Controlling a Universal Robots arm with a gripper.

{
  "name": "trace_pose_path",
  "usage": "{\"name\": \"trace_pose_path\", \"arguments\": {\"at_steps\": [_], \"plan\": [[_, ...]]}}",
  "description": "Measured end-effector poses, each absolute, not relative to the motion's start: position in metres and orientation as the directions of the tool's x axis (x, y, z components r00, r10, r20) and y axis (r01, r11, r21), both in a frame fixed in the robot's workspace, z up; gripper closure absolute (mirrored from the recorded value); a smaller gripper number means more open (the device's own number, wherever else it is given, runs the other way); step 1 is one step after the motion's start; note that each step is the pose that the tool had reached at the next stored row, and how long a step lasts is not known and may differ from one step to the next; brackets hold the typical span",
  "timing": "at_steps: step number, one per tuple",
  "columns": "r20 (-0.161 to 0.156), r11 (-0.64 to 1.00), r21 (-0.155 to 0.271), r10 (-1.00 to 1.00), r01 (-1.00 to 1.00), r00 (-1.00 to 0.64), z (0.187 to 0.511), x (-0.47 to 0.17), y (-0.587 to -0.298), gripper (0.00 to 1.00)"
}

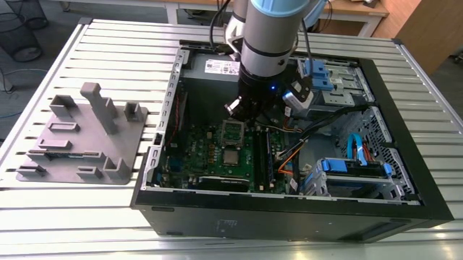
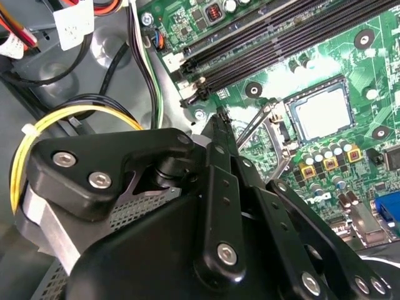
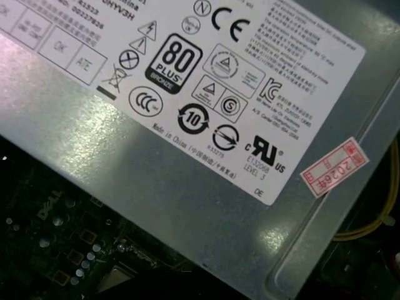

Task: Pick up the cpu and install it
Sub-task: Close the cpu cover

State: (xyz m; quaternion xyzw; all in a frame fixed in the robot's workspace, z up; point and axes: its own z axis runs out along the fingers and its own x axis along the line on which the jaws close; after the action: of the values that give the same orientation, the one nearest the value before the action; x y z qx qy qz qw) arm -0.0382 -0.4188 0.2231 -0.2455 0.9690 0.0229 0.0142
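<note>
A slatted white table [image 1: 108, 43] stands on grey floor [image 1: 51, 21]. Beyond the table are a wooden desk [image 1: 361, 11] and a black wire bin [image 1: 18, 35].

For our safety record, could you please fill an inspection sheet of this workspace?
Surface: slatted metal table, carrying an open computer case.
Job's things: cpu lying in the green board's socket, metal frame lifted.
Clutter: grey plastic holder on the table, at the exterior view's left of the case.
Hand: inside the case, above the board near the socket.
Cables: yellow wires, blue cable inside the case.
Surroundings: wooden desk, wire bin.
</note>
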Motion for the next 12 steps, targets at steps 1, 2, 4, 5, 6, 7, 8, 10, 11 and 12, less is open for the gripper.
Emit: {"name": "trace_pose_path", "arguments": {"at_steps": [1, 2, 4, 5, 6, 7, 8, 10, 11, 12], "plan": [[-0.039, 0.878, 0.037, -0.475, -0.476, -0.879, 0.2231, -0.0383, -0.4187, 0.89], [-0.039, 0.878, 0.037, -0.475, -0.476, -0.879, 0.2233, -0.0383, -0.4187, 0.89], [-0.039, 0.879, 0.037, -0.475, -0.476, -0.879, 0.2244, -0.0383, -0.4187, 0.89], [-0.039, 0.879, 0.037, -0.475, -0.476, -0.879, 0.2252, -0.0384, -0.4187, 0.89], [-0.039, 0.879, 0.037, -0.475, -0.476, -0.879, 0.2261, -0.0384, -0.4187, 0.89], [-0.039, 0.879, 0.037, -0.475, -0.476, -0.879, 0.2271, -0.0384, -0.4187, 0.89], [-0.039, 0.879, 0.037, -0.475, -0.476, -0.879, 0.2281, -0.0384, -0.4187, 0.89], [-0.039, 0.879, 0.037, -0.475, -0.476, -0.879, 0.2297, -0.0384, -0.4187, 0.89], [-0.039, 0.879, 0.037, -0.475, -0.476, -0.879, 0.2301, -0.0384, -0.4186, 0.89], [-0.039, 0.879, 0.038, -0.475, -0.476, -0.879, 0.2303, -0.0383, -0.4186, 0.89]]}}
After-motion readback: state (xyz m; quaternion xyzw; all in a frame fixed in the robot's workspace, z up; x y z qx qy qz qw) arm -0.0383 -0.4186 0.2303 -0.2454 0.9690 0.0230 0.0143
